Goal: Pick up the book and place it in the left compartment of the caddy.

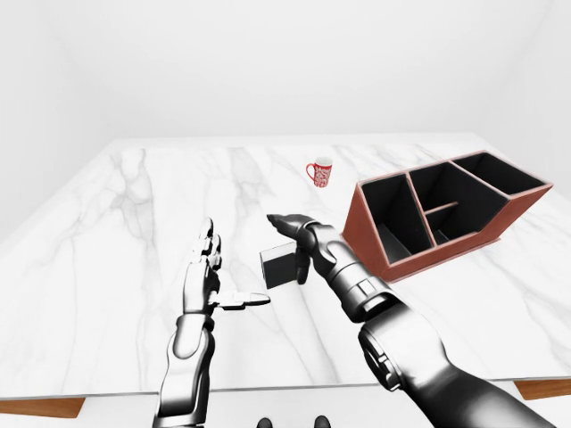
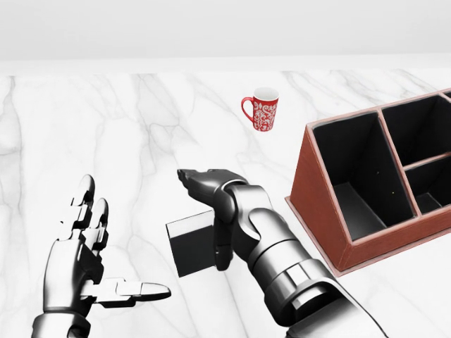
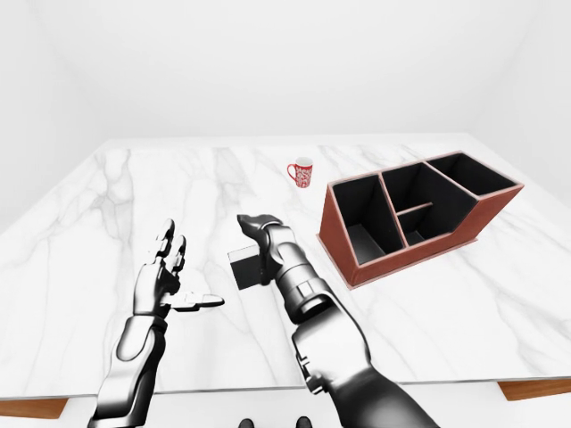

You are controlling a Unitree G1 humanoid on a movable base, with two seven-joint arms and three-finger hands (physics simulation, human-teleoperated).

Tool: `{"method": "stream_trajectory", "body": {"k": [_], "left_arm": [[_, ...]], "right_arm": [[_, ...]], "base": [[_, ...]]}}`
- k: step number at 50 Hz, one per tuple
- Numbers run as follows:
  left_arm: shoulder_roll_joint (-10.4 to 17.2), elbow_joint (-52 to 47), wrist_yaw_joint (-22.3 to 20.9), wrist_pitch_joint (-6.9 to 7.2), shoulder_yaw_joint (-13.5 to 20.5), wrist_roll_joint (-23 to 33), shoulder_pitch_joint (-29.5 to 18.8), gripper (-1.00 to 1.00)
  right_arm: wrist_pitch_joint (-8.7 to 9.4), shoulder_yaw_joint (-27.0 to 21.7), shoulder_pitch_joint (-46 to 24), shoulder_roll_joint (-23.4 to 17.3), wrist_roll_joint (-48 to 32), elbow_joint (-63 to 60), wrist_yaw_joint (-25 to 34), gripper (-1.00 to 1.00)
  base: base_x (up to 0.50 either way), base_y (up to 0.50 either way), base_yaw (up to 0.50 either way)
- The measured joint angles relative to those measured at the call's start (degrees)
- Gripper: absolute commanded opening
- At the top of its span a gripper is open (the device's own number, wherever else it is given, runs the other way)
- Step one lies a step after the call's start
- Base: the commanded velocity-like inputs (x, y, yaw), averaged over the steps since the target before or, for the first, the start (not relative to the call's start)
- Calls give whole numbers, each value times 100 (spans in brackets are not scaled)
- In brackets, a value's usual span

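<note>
A dark book (image 2: 189, 248) stands on its edge on the white marble table (image 2: 141, 127), just below the middle of the head view. My right hand (image 2: 208, 218) is over the book's right end; one finger (image 2: 222, 246) hangs down its near face and the others (image 2: 194, 177) reach past its top, spread. It does not look closed on the book. My left hand (image 2: 91, 260) is open and empty, to the left of the book and apart from it. The red-brown caddy (image 2: 318, 190) with black compartments stands at the right; its left compartment (image 2: 359, 176) is empty.
A red and white patterned mug (image 2: 262, 111) stands on the table above the book, left of the caddy. The table's near edge (image 1: 268, 390) runs along the bottom of the left-eye view. White walls rise beyond the table.
</note>
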Motion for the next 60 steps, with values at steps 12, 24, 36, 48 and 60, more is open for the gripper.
{"method": "stream_trajectory", "body": {"k": [12,24,36,48,60], "left_arm": [[-4,-74,-28,18,1,-48,24,100],[-4,-113,-52,23,0,-73,40,100],[-6,-154,-64,49,-3,-83,60,100],[-8,-150,-62,46,-8,-71,68,100],[-5,-135,-61,50,-12,-46,63,100]], "right_arm": [[0,64,-221,218,-349,1037,-711,100],[-2,64,-279,364,-626,1451,-1253,-100],[0,21,-261,401,-578,1629,-1699,-100],[0,-110,-342,287,-169,1539,-2012,-100],[0,-158,-531,20,442,487,-1898,-100]], "base": [[0,0,0],[0,0,0],[0,0,0],[0,0,0],[0,0,0]]}}
